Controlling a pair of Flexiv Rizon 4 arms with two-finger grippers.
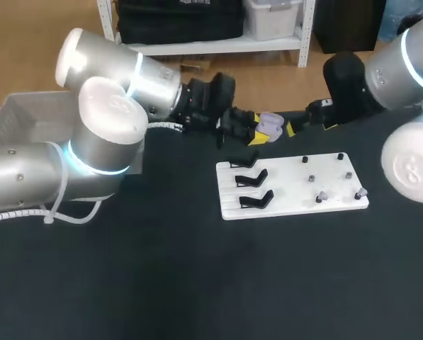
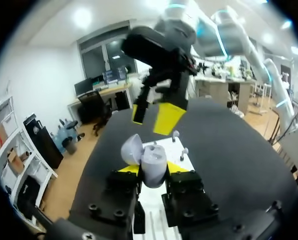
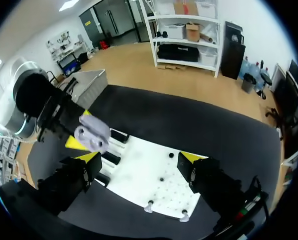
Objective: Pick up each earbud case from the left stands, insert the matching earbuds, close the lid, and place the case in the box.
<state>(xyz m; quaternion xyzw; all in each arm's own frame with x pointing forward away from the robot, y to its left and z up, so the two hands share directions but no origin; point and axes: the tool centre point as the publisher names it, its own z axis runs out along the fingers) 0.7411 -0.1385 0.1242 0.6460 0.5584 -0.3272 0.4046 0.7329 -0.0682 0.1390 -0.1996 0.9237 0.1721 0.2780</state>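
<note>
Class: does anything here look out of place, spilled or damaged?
Nothing stands out. The left gripper holds the open case between its fingers; two earbuds sit on the white board.

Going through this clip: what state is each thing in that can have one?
earbud case: lid open, held between the fingers.
left gripper: shut on the earbud case.
right gripper: open, empty.
stands: all three empty.
earbuds: two standing on the white board, not yet in the case.
</note>
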